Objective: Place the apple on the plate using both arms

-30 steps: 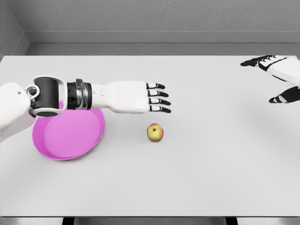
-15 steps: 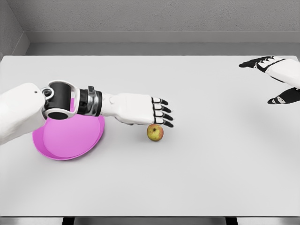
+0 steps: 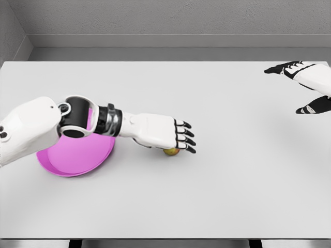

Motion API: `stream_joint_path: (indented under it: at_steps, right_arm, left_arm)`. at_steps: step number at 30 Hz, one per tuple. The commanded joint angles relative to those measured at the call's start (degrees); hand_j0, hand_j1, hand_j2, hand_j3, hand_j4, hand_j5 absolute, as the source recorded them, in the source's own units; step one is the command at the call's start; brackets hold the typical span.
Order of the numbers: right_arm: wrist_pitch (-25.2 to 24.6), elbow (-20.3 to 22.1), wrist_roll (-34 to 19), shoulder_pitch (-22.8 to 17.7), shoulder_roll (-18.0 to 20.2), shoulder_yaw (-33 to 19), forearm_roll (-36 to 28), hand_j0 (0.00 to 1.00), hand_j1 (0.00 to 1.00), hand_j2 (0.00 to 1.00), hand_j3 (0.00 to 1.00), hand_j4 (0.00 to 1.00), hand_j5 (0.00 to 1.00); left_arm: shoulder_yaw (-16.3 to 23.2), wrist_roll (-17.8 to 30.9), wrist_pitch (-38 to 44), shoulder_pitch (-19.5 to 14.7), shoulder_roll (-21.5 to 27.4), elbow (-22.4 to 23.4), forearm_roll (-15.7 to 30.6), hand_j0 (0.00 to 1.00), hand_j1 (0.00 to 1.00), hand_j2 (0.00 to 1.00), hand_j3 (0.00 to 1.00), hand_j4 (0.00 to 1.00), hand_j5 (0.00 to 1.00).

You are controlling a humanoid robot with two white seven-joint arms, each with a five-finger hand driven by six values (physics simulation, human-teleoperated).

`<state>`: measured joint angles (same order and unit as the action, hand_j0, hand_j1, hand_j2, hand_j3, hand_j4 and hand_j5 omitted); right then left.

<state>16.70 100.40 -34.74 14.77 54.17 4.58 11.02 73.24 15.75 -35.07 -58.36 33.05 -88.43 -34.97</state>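
Lowered since 0.5 s ago, our left hand (image 3: 164, 133) now covers most of the apple (image 3: 171, 151), fingers extended flat, nothing gripped; apple on worktop (image 3: 217, 175) right of plate (image 3: 72, 160). Right hand (image 3: 305, 82) spread, partly cut off.

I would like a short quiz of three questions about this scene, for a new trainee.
1. True or false: the apple already lies on the plate.
2. Which robot hand is over the apple? A) left B) right C) both
3. Fill the gap: the plate's colour is ____.

Key:
1. False. The apple sits on the table, right of the plate, mostly hidden under the left robot hand.
2. A. The right robot hand is far away at the picture's right edge, fingers spread, holding nothing.
3. Pink.
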Motion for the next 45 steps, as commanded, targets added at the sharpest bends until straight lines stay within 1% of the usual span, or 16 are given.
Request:
stream_joint_path:
  at_steps: [1, 4, 5, 7, 9, 10, 17, 23, 27, 29, 32, 33, 37, 42, 44, 45]
  right_arm:
    - [-0.1, 0.1, 0.0, 0.0, 0.1, 0.0, -0.2, 1.00, 1.00, 1.00, 1.00, 1.00, 1.00]
    - [-0.1, 0.1, 0.0, 0.0, 0.1, 0.0, -0.2, 1.00, 1.00, 1.00, 1.00, 1.00, 1.00]
    - [-0.1, 0.1, 0.0, 0.0, 0.1, 0.0, -0.2, 1.00, 1.00, 1.00, 1.00, 1.00, 1.00]
    - [-0.1, 0.1, 0.0, 0.0, 0.1, -0.1, -0.2, 1.00, 1.00, 1.00, 1.00, 1.00, 1.00]
    - [-0.1, 0.1, 0.0, 0.0, 0.1, 0.0, -0.2, 1.00, 1.00, 1.00, 1.00, 1.00, 1.00]
    - [-0.1, 0.1, 0.0, 0.0, 0.1, 0.0, -0.2, 1.00, 1.00, 1.00, 1.00, 1.00, 1.00]
    - [-0.1, 0.1, 0.0, 0.0, 0.1, -0.1, -0.2, 1.00, 1.00, 1.00, 1.00, 1.00, 1.00]
    - [-0.1, 0.1, 0.0, 0.0, 0.1, 0.0, -0.2, 1.00, 1.00, 1.00, 1.00, 1.00, 1.00]
    - [-0.1, 0.1, 0.0, 0.0, 0.1, -0.1, -0.2, 1.00, 1.00, 1.00, 1.00, 1.00, 1.00]
    - [-0.1, 0.1, 0.0, 0.0, 0.1, -0.1, -0.2, 1.00, 1.00, 1.00, 1.00, 1.00, 1.00]
    - [-0.1, 0.1, 0.0, 0.0, 0.1, -0.1, -0.2, 1.00, 1.00, 1.00, 1.00, 1.00, 1.00]
    - [-0.1, 0.1, 0.0, 0.0, 0.1, -0.1, -0.2, 1.00, 1.00, 1.00, 1.00, 1.00, 1.00]
    - [-0.1, 0.1, 0.0, 0.0, 0.1, -0.1, -0.2, 1.00, 1.00, 1.00, 1.00, 1.00, 1.00]
    - [-0.1, 0.1, 0.0, 0.0, 0.1, -0.1, -0.2, 1.00, 1.00, 1.00, 1.00, 1.00, 1.00]
    - [-0.1, 0.1, 0.0, 0.0, 0.1, -0.1, -0.2, 1.00, 1.00, 1.00, 1.00, 1.00, 1.00]
    - [-0.1, 0.1, 0.0, 0.0, 0.1, -0.1, -0.2, 1.00, 1.00, 1.00, 1.00, 1.00, 1.00]
  left_arm:
    - [0.4, 0.0, 0.1, 0.0, -1.1, 0.1, 0.2, 1.00, 1.00, 1.00, 1.00, 1.00, 1.00]
    - [0.6, 0.1, 0.1, 0.0, -1.6, 0.4, -0.3, 1.00, 1.00, 1.00, 1.00, 1.00, 1.00]
    - [0.8, 1.6, 0.1, -0.1, -1.6, 0.4, -0.3, 1.00, 1.00, 1.00, 1.00, 1.00, 1.00]
    - [1.1, 2.1, 0.1, -0.2, -1.7, 1.3, -0.3, 1.00, 1.00, 1.00, 1.00, 1.00, 1.00]
    - [1.2, 2.2, 0.1, -0.4, -1.7, 1.8, -0.5, 1.00, 1.00, 1.00, 1.00, 1.00, 1.00]
    - [1.2, 2.4, 0.1, -0.6, -1.9, 2.0, -1.7, 1.00, 1.00, 1.00, 1.00, 1.00, 1.00]
    - [1.3, 2.8, 0.1, -0.9, -2.8, 2.1, -1.9, 1.00, 1.00, 1.00, 1.00, 1.00, 1.00]
    - [1.3, 7.2, 0.1, -1.0, -2.9, 2.3, -1.8, 1.00, 1.00, 1.00, 1.00, 1.00, 1.00]
    - [1.3, 7.4, 0.1, -1.0, -2.9, 2.4, -1.8, 1.00, 1.00, 1.00, 1.00, 1.00, 1.00]
    - [1.2, 7.4, 0.1, -1.0, -3.0, 3.5, -1.8, 0.98, 0.98, 0.98, 0.98, 0.98, 0.98]
    - [1.1, 7.4, 0.1, -1.3, -3.3, 3.7, -1.7, 0.92, 0.92, 0.92, 0.92, 0.92, 0.92]
    - [1.1, 7.4, 0.1, -1.3, -3.3, 3.8, -1.7, 0.86, 0.86, 0.86, 0.86, 0.86, 0.86]
    - [1.1, 7.4, 0.1, -1.3, -3.3, 3.8, -1.7, 0.78, 0.78, 0.78, 0.78, 0.78, 0.78]
    - [1.2, 7.4, 0.1, -1.2, -3.7, 3.9, -1.8, 0.76, 0.76, 0.76, 0.76, 0.76, 0.76]
    - [1.2, 7.4, 0.1, -1.2, -3.7, 3.9, -1.9, 0.71, 0.71, 0.71, 0.71, 0.71, 0.71]
    - [1.2, 7.4, 0.1, -1.2, -3.7, 3.9, -1.9, 0.66, 0.66, 0.66, 0.66, 0.66, 0.66]
